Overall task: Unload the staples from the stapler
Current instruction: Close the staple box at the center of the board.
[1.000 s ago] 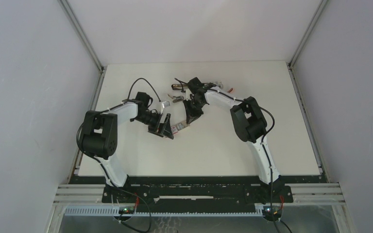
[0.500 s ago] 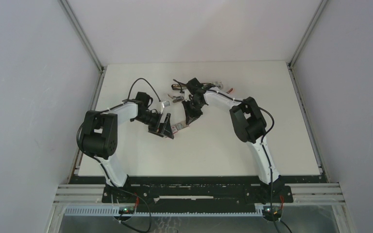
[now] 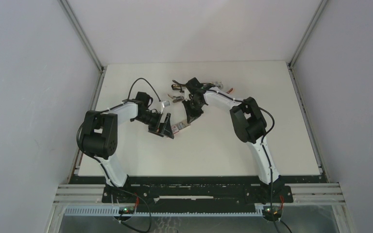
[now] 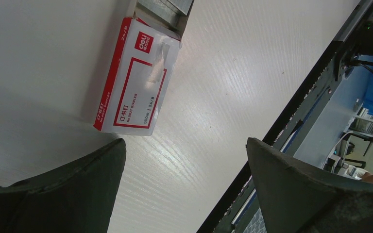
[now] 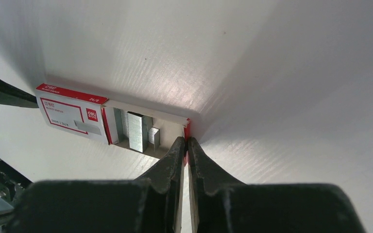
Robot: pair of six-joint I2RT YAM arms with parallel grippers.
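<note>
Overhead, a white table [image 3: 223,145] carries everything. My left pincer [image 4: 183,145] is spread fully wide and holds nothing, hanging just above the table next to a red-and-white staple box [image 4: 133,92]. My right pincer [image 5: 187,141] is pinched tight on the end wall of the box's cardboard tray [image 5: 169,127], which is slid partly out of the sleeve. Inside that tray lie the staples [image 5: 137,131], short grey metallic strips set side by side, close to my right fingertips.
</note>
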